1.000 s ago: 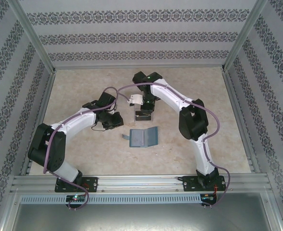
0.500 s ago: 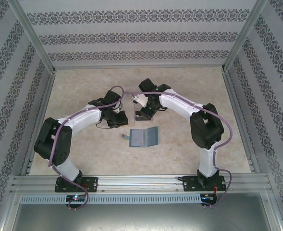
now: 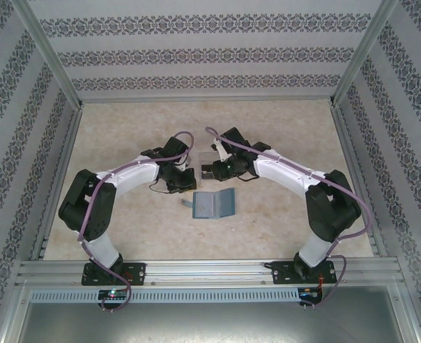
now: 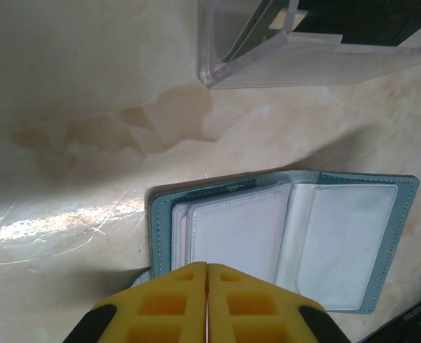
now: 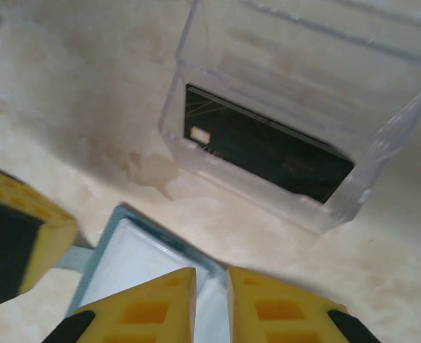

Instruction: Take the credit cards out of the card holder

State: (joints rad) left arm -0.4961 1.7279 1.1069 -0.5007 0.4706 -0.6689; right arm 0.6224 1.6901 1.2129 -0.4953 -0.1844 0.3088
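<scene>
Where the holder lies: the holder [image 3: 214, 206] is spread open on the desk [image 3: 124, 128], about mid-desk, nearer the arm bases than either hand
Holder, outside: teal cover, with a small grey tab [image 3: 186, 203] sticking out at its left side
Holder, inside: two pale clear-fronted sleeves face up, side by side; more sleeve edges are stacked at the left one
Holder, contents: the sleeves look white; whether a card sits in any of them cannot be told
Box: a clear plastic box [image 5: 281, 86] stands on the desk just beyond the holder, apart from it, with a strip of bare desk between
Box, contents: one dark card [image 5: 267, 153] is inside, face toward the right wrist camera, with a small pale square near one end; it spans most of the box's length
Left hand: the left hand [image 4: 207, 275] has its yellow fingers pressed together with nothing between them; it is over the holder's edge by the left sleeve, and contact cannot be told
Right hand: the right hand [image 5: 211, 282] has its fingers a narrow slit apart, gripping nothing; it is over a corner of the holder, with the box ahead of it
From above: both hands sit close together just beyond the holder, with the box between them
</scene>
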